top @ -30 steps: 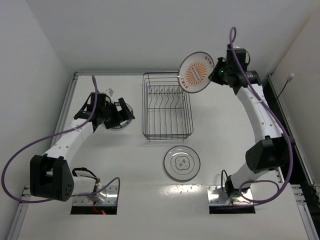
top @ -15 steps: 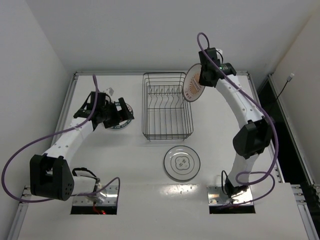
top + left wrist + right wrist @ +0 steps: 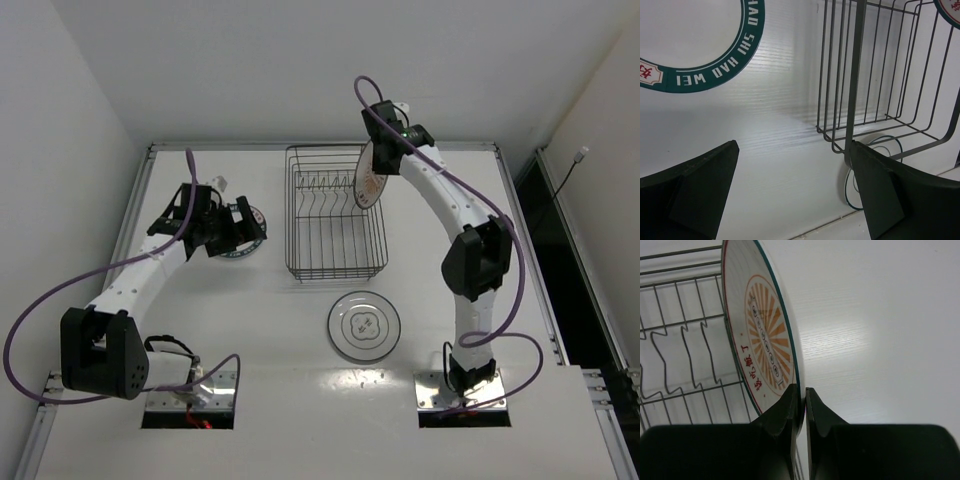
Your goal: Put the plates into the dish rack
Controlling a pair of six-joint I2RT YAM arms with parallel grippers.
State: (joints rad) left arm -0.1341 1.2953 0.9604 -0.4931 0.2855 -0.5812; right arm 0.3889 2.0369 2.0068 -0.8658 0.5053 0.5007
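Observation:
My right gripper [image 3: 383, 160] is shut on the rim of the orange-centred plate [image 3: 368, 178] and holds it upright and edge-on above the right rear part of the dish rack [image 3: 335, 272]. In the right wrist view the fingers [image 3: 801, 392] pinch the plate's edge [image 3: 765, 340], with the rack's tines [image 3: 685, 340] to the left. My left gripper [image 3: 232, 232] is open and low over the teal-lettered plate [image 3: 250, 222], left of the rack. In the left wrist view that plate's rim [image 3: 715, 75] lies ahead, the rack [image 3: 880, 75] to the right, and the gripper [image 3: 795, 180] is empty. The grey-ringed plate [image 3: 364, 326] lies flat in front of the rack.
White walls close the table at the back and left. A dark gap [image 3: 570, 230] runs along the right edge. A thin cable loop [image 3: 899, 146] is at each arm's base. The arm bases [image 3: 190, 395] sit at the near edge.
My right arm has swung left with the orange plate and turned it from face-on to edge-on, bringing it over the rack's right rear. The left arm has not moved.

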